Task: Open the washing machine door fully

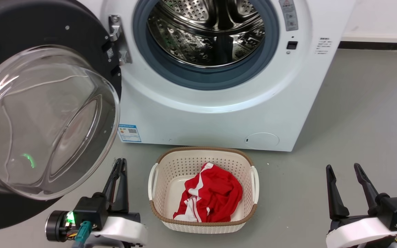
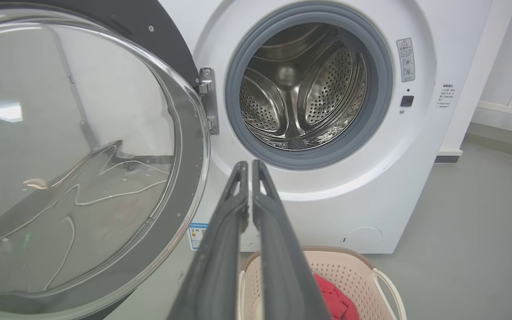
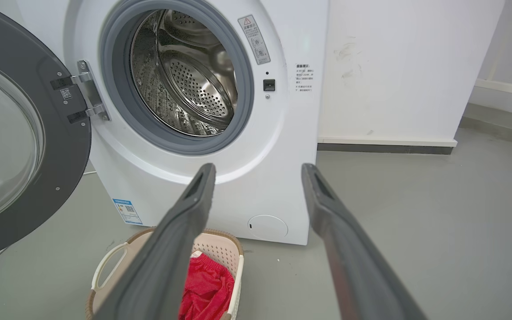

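The washing machine [image 1: 219,117] [image 2: 371,186] [image 3: 256,178] is a white front loader with its steel drum exposed. Its door [image 1: 43,120] [image 2: 78,151] [image 3: 16,133], black-rimmed with a bulging glass bowl, is swung wide out to the left on its hinge. My left gripper [image 1: 120,162] [image 2: 250,163] is shut with nothing between its fingers, in the air above the floor just right of the door's lower edge and apart from it. My right gripper [image 1: 343,167] [image 3: 258,167] stands open at the lower right, holding nothing.
A beige laundry basket [image 1: 203,227] [image 2: 385,284] [image 3: 105,271] holding a red and white garment [image 1: 212,196] sits on the grey floor before the machine, between my grippers. A white wall with a dark skirting [image 3: 385,149] runs to the machine's right.
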Tool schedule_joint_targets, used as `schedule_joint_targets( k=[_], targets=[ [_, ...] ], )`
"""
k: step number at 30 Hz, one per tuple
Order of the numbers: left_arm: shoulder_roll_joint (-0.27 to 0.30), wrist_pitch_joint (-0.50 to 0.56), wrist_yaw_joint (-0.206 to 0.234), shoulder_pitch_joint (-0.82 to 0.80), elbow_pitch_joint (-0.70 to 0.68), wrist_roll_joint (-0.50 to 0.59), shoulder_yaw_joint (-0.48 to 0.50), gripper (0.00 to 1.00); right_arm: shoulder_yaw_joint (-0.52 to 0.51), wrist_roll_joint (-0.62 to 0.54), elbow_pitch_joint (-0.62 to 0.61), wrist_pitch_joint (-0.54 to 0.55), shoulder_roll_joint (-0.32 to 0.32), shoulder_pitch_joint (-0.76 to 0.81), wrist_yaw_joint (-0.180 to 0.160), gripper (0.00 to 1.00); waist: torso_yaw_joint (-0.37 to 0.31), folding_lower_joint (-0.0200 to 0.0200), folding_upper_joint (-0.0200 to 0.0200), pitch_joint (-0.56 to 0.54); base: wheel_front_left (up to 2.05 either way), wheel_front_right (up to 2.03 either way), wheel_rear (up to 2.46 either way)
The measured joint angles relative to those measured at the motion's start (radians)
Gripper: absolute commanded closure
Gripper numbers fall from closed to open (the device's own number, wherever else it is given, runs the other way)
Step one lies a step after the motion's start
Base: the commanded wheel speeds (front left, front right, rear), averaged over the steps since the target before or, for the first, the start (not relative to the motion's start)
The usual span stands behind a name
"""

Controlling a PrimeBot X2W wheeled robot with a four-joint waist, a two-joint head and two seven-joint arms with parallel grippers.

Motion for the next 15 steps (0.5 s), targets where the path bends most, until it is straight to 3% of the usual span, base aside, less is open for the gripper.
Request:
schedule_joint_targets(
  k=[1,15],
  targets=[
    [-0.006,0.000,0.000,-0.006,0.004,0.005,-0.003,0.00,0.000,-0.002,0.000,0.000,0.000,0.000,0.000,0.00,-0.006,0.0000,0.0000,-0.003,0.00,0.00,0.00],
    [-0.039,0.000,0.026,-0.015,0.019,0.053,-0.011,0.00,-0.008,-0.009,-0.009,0.003,0.000,0.028,0.000,0.00,-0.046,0.0000,0.0000,-0.037,0.00,0.00,0.00]
  ],
)
